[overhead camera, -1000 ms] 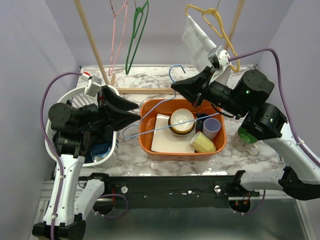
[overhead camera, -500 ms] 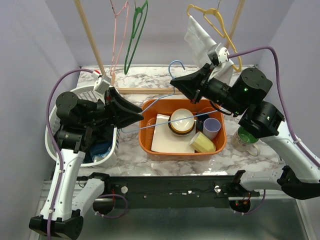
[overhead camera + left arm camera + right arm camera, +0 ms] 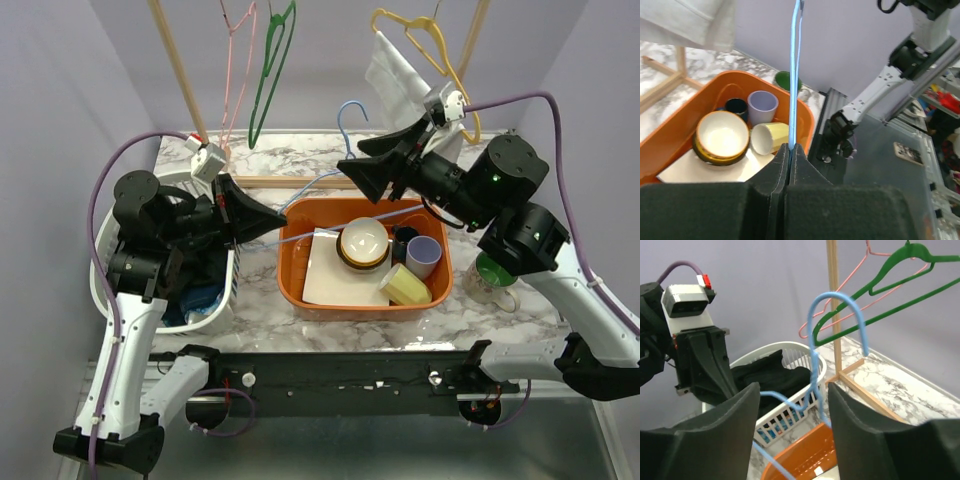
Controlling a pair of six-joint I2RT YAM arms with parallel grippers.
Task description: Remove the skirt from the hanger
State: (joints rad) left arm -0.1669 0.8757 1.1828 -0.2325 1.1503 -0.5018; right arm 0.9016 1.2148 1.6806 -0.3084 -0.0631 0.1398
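Note:
A bare blue wire hanger (image 3: 350, 104) hangs in the air above the orange tub (image 3: 300, 295), with no cloth on it. My left gripper (image 3: 290, 217) is shut on its shoulder wire. In the left wrist view the wire (image 3: 794, 75) runs straight up from the closed left gripper (image 3: 790, 147). My right gripper (image 3: 350, 165) stands open around the hanger's neck; the hook (image 3: 837, 294) rises between the spread fingers of the right gripper (image 3: 792, 390), which do not touch it. A black garment (image 3: 770, 375) lies in the white basket (image 3: 790, 347). Whether it is the skirt I cannot tell.
The orange tub holds a bowl (image 3: 363, 240), cups and a white sheet. A white garment (image 3: 395, 75) hangs on a yellow hanger (image 3: 440, 50) at the back right. Green (image 3: 270, 70) and pink (image 3: 232, 70) hangers hang on the wooden rack (image 3: 180, 70). A green cup sits at the right.
My left gripper has closed on the blue hanger's wire. My right gripper has opened and let go of the hanger, which has risen slightly.

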